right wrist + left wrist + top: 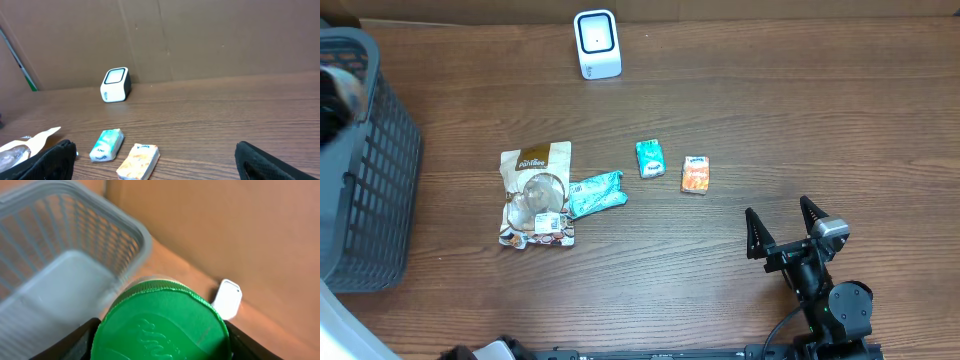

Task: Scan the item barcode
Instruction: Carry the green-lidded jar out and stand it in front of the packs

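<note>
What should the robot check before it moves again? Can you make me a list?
1. Left tool grips the green-lidded tub: ok.
2. Barcode on the tub in sight: cannot tell.
3. Scanner standing upright, nothing blocking its face: ok.
4. Right tool open, holding nothing: ok.
5. Basket close beside the tub: ok.

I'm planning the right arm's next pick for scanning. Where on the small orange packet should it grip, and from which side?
Likely best straight down from above, closing the open right end effector across the two long edges of the orange packet. It lies flat on the table, a small rectangle, with bare wood on both sides; the teal packet lies apart.
</note>
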